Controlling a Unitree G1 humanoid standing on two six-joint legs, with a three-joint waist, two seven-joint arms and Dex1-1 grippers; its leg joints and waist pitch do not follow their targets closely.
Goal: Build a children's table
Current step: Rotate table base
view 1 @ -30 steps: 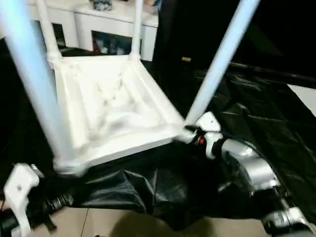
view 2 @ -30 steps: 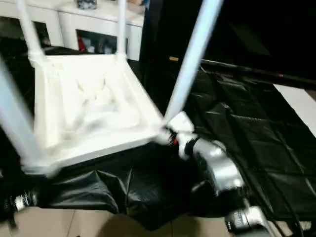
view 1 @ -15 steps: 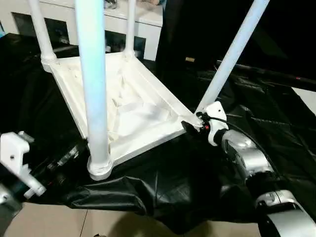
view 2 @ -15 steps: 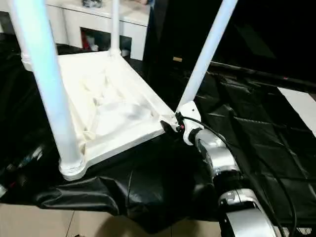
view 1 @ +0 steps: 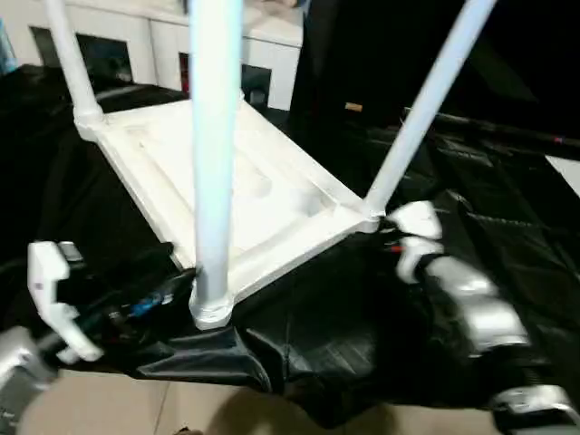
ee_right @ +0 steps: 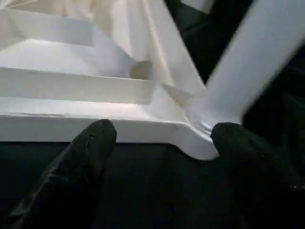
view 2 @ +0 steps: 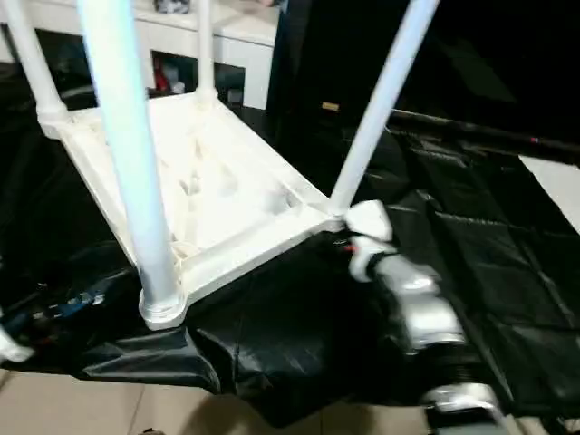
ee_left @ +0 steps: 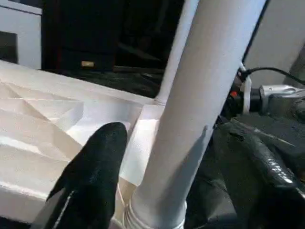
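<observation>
Ribbed white plastic table underside, glossy blk sheet

Upturned children's table: parts cut off or obscured

All four legs run out past the top edge, tips unseen; far right leg hidden behind the near one in the left eye view. Right gripper smeared by blur, fingers indistinct. Cabinet cropped at top.

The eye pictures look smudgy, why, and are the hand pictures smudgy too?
Left eye view: the right arm is smeared by blur. Right eye view: likewise. Left wrist view: the near leg is soft. Right wrist view: the leg is blurred, the black fingers soft.
</observation>
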